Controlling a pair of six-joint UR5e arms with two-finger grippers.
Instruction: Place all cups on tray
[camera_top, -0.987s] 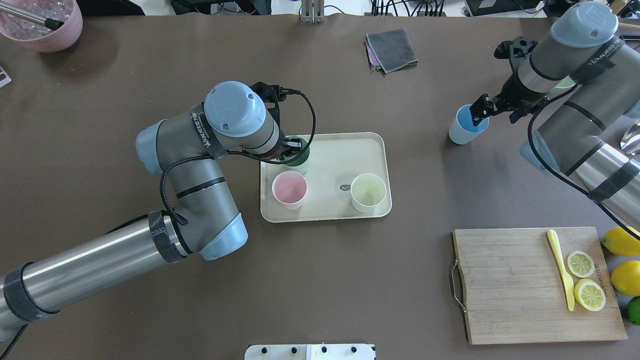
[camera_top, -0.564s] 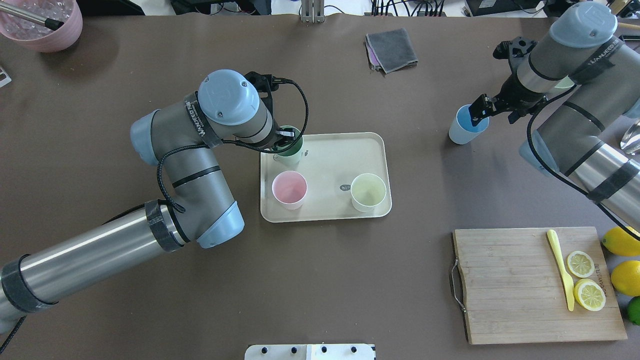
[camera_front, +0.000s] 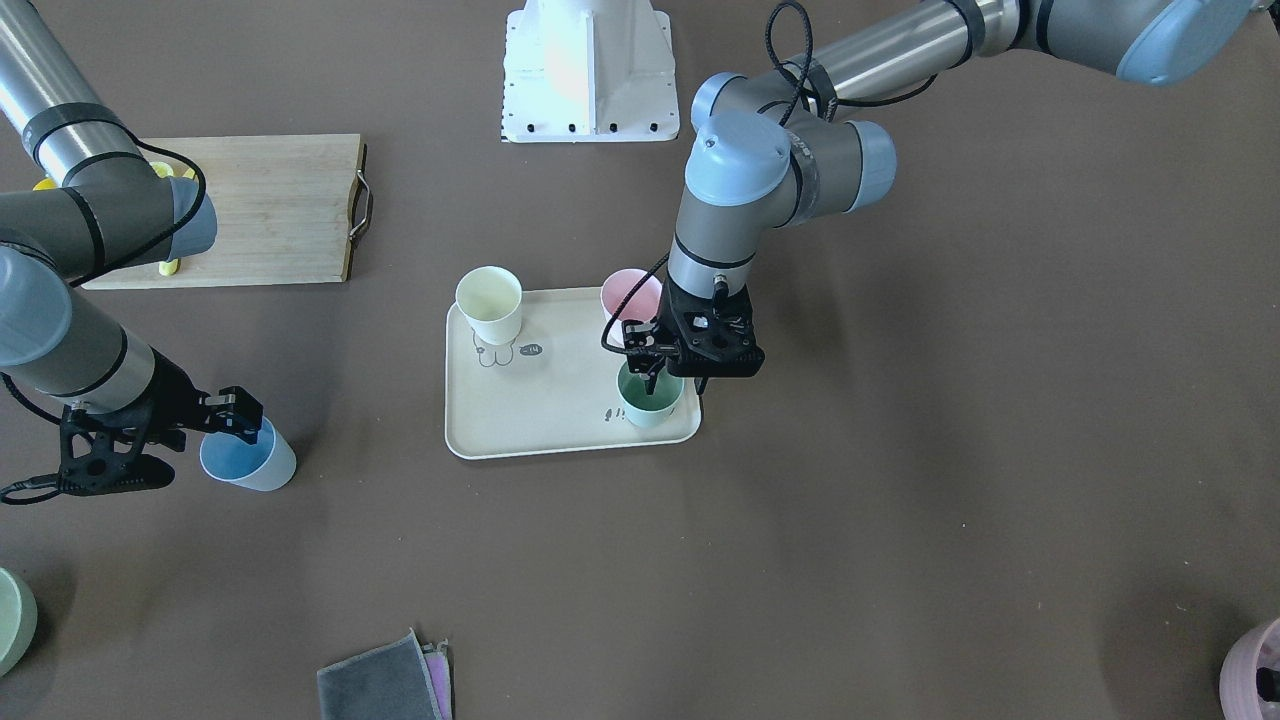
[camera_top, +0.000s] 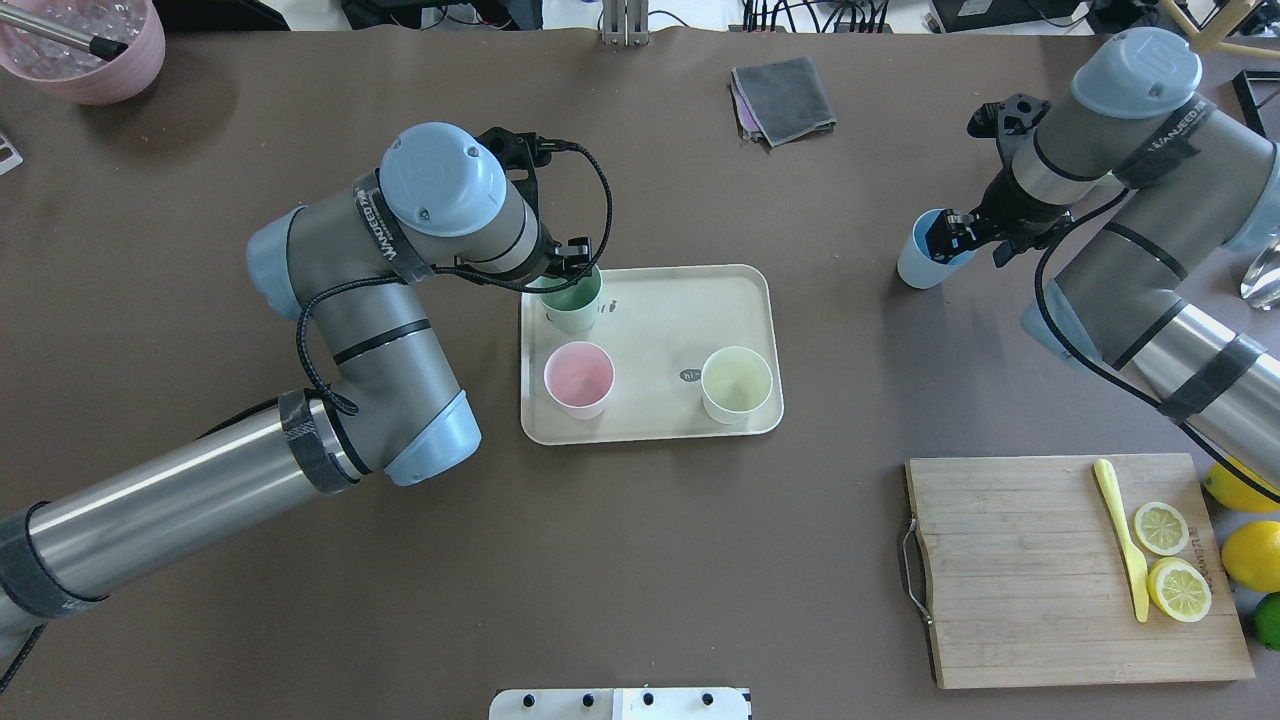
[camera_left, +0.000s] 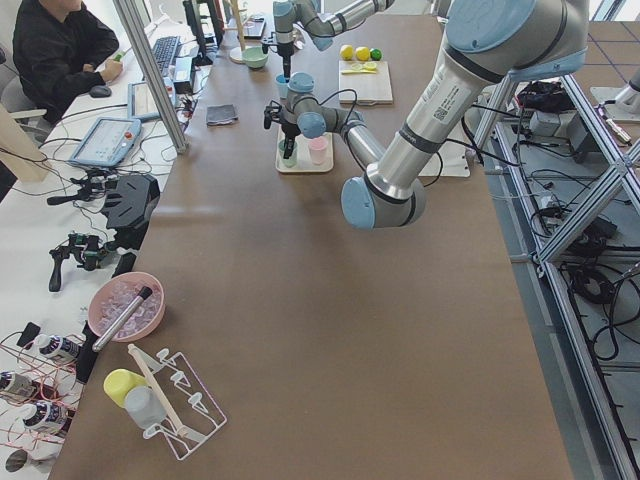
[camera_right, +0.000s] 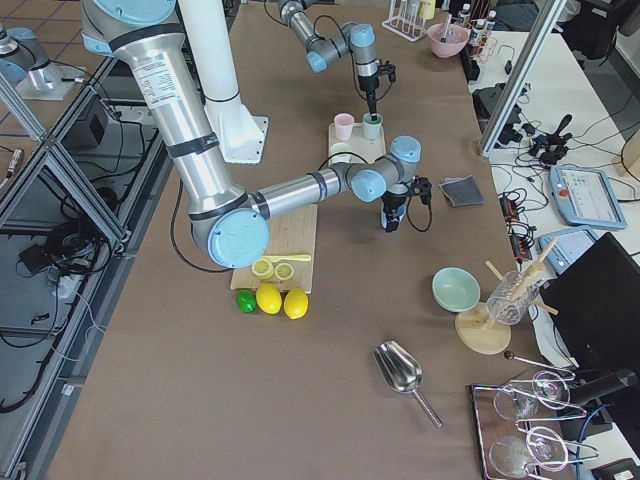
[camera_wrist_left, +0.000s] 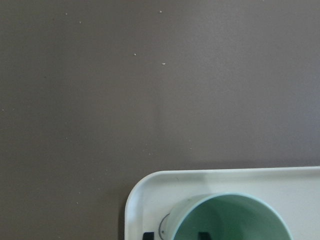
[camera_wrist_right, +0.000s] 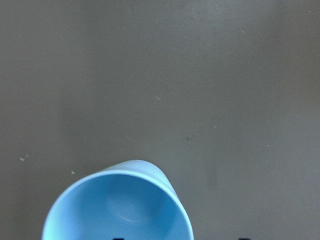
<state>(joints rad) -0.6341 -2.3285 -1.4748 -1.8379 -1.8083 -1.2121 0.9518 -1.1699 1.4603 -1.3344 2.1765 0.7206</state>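
Note:
The cream tray (camera_top: 660, 320) lies mid-table and holds the pink cup (camera_top: 578, 378), the yellow cup (camera_top: 737, 382) and the mint green cup (camera_top: 572, 300) in its far left corner. My left gripper (camera_top: 570, 275) points down, opening at the green cup's rim; the cup (camera_wrist_left: 230, 220) rests on the tray (camera_wrist_left: 150, 182). The blue cup (camera_top: 920, 262) stands on the table, right of the tray. My right gripper (camera_top: 950, 240) is open, its fingers straddling the blue cup's (camera_wrist_right: 120, 205) rim.
A wooden cutting board (camera_top: 1050, 570) with lemon slices and a yellow knife lies at the near right, with lemons beside it. A grey cloth (camera_top: 782, 98) lies at the far middle. A pink bowl (camera_top: 85, 50) stands at the far left corner.
My left arm has shifted left and away, taking the green cup toward the tray's far left corner. My right gripper has moved a little left over the blue cup, which has stayed put.

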